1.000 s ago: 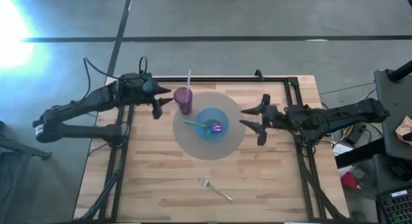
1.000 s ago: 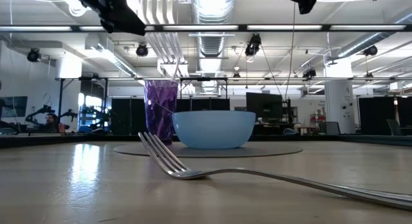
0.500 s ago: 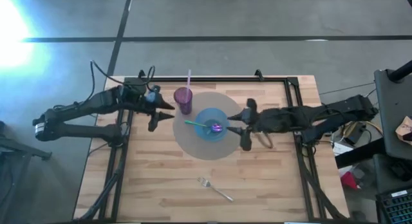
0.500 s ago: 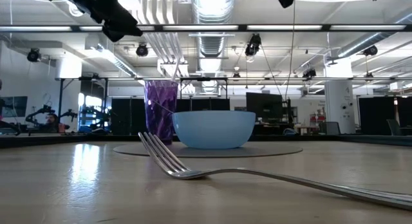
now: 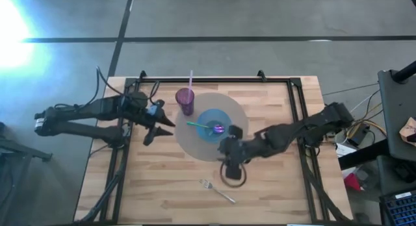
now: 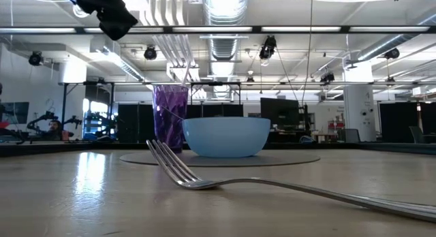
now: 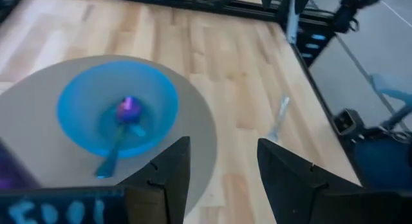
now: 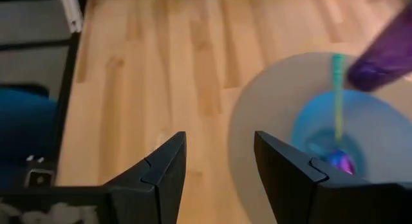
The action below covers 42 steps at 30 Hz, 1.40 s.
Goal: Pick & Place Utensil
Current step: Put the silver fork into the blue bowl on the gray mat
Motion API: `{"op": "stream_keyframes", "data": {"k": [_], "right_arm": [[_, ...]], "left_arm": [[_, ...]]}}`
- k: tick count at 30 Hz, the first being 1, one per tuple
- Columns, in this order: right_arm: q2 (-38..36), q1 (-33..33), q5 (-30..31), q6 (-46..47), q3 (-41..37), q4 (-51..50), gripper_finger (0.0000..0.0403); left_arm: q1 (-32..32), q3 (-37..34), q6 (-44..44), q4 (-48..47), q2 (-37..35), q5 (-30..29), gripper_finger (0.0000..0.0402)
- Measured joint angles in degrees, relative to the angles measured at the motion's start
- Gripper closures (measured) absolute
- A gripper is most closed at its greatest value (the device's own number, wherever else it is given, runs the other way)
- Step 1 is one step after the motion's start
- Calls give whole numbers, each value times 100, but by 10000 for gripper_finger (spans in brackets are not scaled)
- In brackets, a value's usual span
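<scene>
We're approaching: right gripper (image 5: 229,162) open, empty, lower centre, above fork (image 5: 217,191) (left gripper (image 5: 156,130) open, moving); next descend, grasp.

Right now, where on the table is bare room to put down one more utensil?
Bare wood lies left of the fork, below the left gripper, and along the table edge right of the fork. It is crowded on the grey mat, with bowl, cup and right gripper.
</scene>
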Motion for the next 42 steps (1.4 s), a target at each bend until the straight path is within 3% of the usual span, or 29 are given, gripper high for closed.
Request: {"op": "stream_keyframes", "data": {"k": [9,22,28,36,42], "right_arm": [[1259,445,-176,500,1546,-1069,225],[2862,688,-706,1245,3374,-2928,225],[3310,720,-1153,1339,3624,-3226,225],[3332,731,-1157,1521,3569,-3682,225],[3408,748,-1141,2062,3525,-3572,225]], "left_arm": [[-582,-44,-4,-505,-1,1,229],[-1298,-673,-338,-133,-16,3,229],[-1588,-1202,-999,644,6,0,229],[-2018,-2014,-1783,2080,37,1,229],[-2148,-2195,-1886,2222,46,-1,229]]}}
